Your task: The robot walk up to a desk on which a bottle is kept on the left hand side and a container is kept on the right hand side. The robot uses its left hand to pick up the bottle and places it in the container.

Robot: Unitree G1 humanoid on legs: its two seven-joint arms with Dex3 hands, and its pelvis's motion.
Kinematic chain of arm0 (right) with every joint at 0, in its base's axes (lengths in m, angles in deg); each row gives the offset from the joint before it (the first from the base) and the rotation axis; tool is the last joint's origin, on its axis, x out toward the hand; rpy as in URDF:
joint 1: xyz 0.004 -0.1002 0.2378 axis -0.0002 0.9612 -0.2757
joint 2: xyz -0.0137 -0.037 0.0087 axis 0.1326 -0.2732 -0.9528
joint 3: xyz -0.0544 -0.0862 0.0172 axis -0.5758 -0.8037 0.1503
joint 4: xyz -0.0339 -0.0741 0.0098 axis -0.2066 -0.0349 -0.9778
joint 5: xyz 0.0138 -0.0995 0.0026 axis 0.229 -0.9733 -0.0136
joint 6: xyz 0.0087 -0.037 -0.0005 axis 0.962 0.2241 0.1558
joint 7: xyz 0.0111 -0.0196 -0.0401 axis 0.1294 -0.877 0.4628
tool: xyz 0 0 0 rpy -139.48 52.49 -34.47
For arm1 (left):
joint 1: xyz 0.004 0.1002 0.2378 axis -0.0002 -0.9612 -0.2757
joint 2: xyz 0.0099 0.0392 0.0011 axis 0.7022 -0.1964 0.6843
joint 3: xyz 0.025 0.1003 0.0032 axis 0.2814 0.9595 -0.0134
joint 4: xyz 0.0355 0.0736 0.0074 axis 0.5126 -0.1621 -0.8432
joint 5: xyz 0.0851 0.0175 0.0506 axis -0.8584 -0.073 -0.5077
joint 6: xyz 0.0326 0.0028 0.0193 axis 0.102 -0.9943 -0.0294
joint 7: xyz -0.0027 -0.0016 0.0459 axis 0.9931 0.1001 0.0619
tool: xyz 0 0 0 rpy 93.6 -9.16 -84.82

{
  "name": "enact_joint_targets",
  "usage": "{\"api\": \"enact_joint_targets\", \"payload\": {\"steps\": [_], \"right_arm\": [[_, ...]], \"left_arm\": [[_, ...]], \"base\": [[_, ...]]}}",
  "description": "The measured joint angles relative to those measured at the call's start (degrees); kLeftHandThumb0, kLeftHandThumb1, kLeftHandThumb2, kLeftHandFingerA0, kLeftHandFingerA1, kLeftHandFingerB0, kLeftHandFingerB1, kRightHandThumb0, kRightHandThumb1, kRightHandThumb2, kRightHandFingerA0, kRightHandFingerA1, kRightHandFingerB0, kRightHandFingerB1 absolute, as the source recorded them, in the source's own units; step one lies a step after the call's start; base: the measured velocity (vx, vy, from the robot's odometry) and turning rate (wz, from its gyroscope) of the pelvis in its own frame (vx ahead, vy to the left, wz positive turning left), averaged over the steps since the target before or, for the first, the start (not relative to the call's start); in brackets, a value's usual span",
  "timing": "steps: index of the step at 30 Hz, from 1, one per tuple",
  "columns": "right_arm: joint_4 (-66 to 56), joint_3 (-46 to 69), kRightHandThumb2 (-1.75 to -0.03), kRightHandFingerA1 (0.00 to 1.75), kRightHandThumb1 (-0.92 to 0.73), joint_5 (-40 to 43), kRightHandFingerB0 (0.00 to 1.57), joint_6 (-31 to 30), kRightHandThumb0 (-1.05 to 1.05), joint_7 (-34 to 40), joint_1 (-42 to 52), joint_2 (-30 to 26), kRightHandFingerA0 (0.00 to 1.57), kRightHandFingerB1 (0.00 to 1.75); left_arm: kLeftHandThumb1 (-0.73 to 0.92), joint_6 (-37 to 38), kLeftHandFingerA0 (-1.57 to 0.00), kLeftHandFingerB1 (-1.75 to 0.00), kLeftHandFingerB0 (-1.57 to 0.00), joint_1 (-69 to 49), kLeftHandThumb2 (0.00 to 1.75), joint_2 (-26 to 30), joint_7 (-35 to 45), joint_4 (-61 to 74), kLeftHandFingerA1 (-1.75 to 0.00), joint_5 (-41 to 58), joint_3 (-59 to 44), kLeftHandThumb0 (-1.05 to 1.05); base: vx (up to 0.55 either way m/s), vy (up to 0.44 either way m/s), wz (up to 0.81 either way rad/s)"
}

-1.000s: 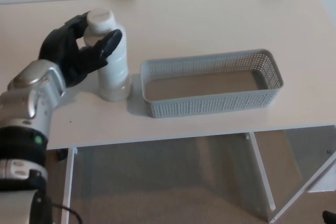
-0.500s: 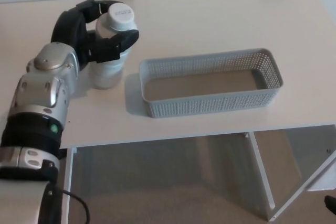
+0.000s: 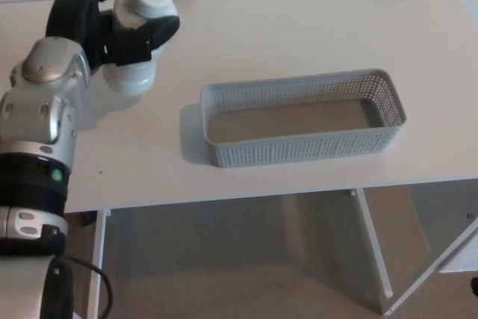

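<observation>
White plastic bottle (image 3: 140, 42), capped: grasped in the left robot hand (image 3: 104, 16), black fingers (image 3: 149, 35) wrapped round its upper body, held clear of the pale bench (image 3: 299, 42) at the far left. Grey perforated container (image 3: 302, 117): empty, well apart to the right. Step in hand: carry; next move calls for a rightward swing over the container's rim, then lowering before release.
</observation>
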Motion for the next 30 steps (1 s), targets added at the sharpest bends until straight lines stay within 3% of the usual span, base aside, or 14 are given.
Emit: {"api": "enact_joint_targets", "payload": {"steps": [6,8,14,16,19,21,24,26,27,30], "right_arm": [[0.23,-0.01,-0.92,0.6,-0.49,-0.17,0.14,-0.02,-0.2,-0.19,0.27,-0.42,0.35,0.49],[0.26,-0.12,-0.92,0.6,-0.49,-0.25,0.14,-0.03,-0.2,-0.19,0.34,-0.49,0.36,0.49],[0.76,-0.92,-0.92,0.6,-0.5,-0.58,0.13,-0.09,-0.2,-0.02,-0.17,-0.51,0.35,0.49],[0.92,-1.14,-0.92,0.6,-0.48,-0.62,0.14,-0.09,-0.2,0.03,-0.78,-0.51,0.35,0.49],[1.02,-1.13,-0.92,0.6,-0.48,-0.6,0.14,-0.1,-0.2,0.05,-1.16,-0.52,0.35,0.49],[0.96,-1.13,-0.92,0.6,-0.48,-0.59,0.14,-0.12,-0.21,0.07,-1.19,-0.53,0.36,0.49],[0.67,-1.14,-0.92,0.61,-0.48,-0.61,0.15,-0.32,-0.21,0.17,-1.2,-0.66,0.37,0.5],[0.64,-1.15,-0.92,0.61,-0.49,-0.59,0.14,-0.42,-0.2,0.19,-1.36,-0.67,0.38,0.49],[0.64,-1.15,-0.92,0.61,-0.49,-0.59,0.13,-0.42,-0.2,0.19,-1.36,-0.67,0.37,0.49],[0.83,-1.14,-0.92,0.6,-0.49,-0.59,0.13,-0.51,-0.2,0.21,-1.73,-0.77,0.37,0.49]], "left_arm": [[0.7,-3.1,-1.1,-1.18,-0.74,0.92,0.9,-0.97,0.45,6.79,-1.28,1.14,-0.97,-0.13],[0.77,-4.01,-1.12,-1.13,-0.76,0.9,0.77,-1.6,0.49,8.23,-1.23,1.52,-1.2,-0.1],[0.76,-7.58,-1.06,-1.12,-0.72,1.01,0.81,-5.01,0.92,14.2,-1.3,2.84,-0.19,-0.07],[0.69,-7.92,-1.15,-1.13,-0.8,1.21,0.86,-6.06,1.09,14.75,-0.99,2.9,0.81,-0.06],[0.71,-7.98,-1.14,-1.12,-0.79,1.36,0.82,-7.87,1.16,14.87,-1.01,2.74,2.86,-0.09],[0.63,-7.97,-1.22,-1.1,-0.89,1.37,0.92,-9.21,1.14,14.86,-1.14,2.55,3.97,-0.15],[0.63,-7.97,-1.23,-1.13,-0.87,1.36,0.94,-12.62,0.93,14.85,-1.15,2.14,6.0,-0.16],[0.66,-7.97,-1.24,-1.16,-0.84,1.36,0.86,-14.27,0.91,14.81,-1.18,2.02,6.94,-0.17],[0.55,-7.97,-1.25,-1.08,-0.95,1.36,1.03,-14.27,0.91,14.81,-1.17,2.02,6.94,-0.22],[0.52,-7.97,-1.26,-1.09,-1.0,1.22,1.05,-16.28,0.91,14.69,-1.18,1.48,9.3,-0.21]], "base": [[0.0,0.0,0.0],[0.0,0.0,0.0],[0.0,0.0,0.0],[0.0,0.0,0.0],[0.0,0.0,0.0],[0.0,0.0,0.0],[0.0,0.0,0.0],[0.0,0.0,0.0],[0.0,0.0,0.0],[0.0,0.0,0.0]]}}
